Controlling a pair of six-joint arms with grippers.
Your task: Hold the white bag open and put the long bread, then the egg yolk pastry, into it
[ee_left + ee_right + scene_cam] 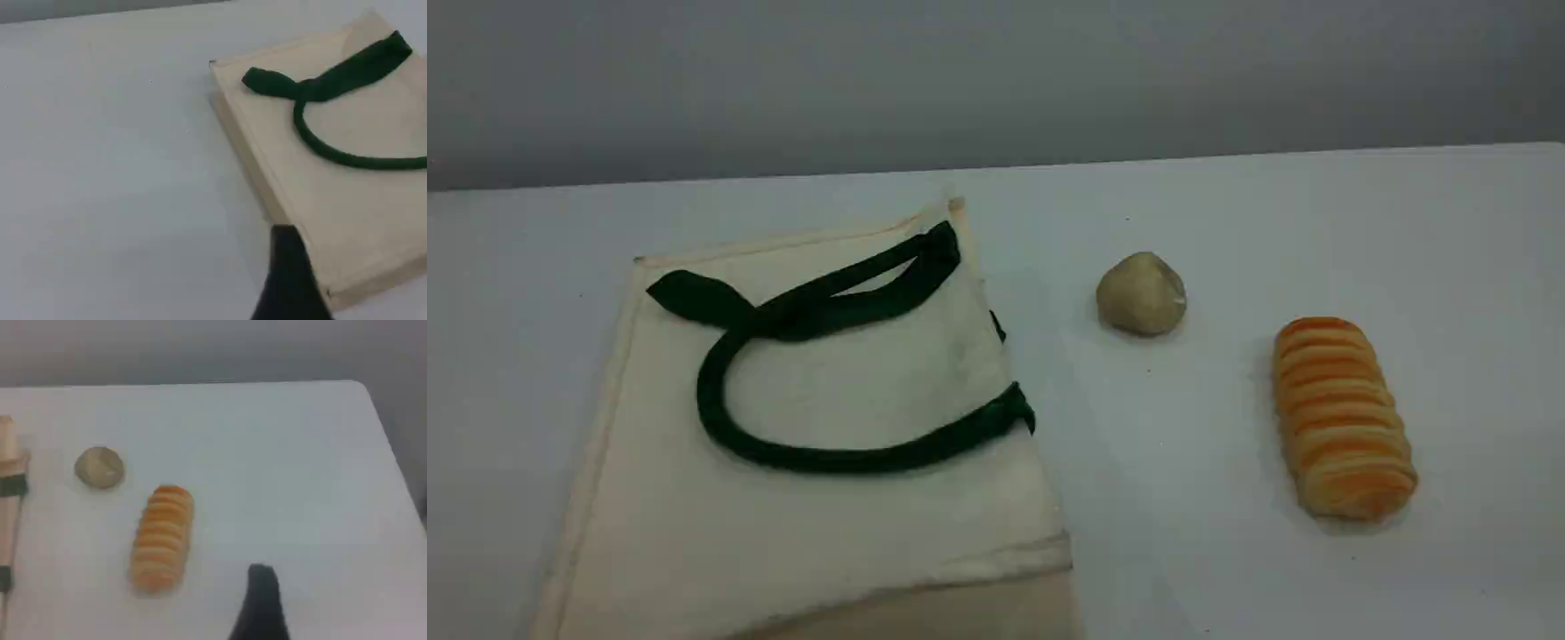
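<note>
The white bag [854, 533] lies flat on the table's left half, its dark green handle [783, 453] looped on top. To its right sits the egg yolk pastry [1141, 293], a small beige ball. Further right lies the long bread [1343, 418], a ridged orange loaf. No arm shows in the scene view. The left wrist view has the bag [347, 207] ahead, with one dark fingertip [288, 267] over its near edge. In the right wrist view, the long bread [162, 537] and egg yolk pastry [99, 467] lie ahead and left of one fingertip [261, 593]. Neither gripper holds anything.
The white table [1227, 204] ends at a far edge before a grey wall. Its right edge and rounded corner [363, 385] show in the right wrist view. A strip of the bag [7, 513] sits at that view's left edge.
</note>
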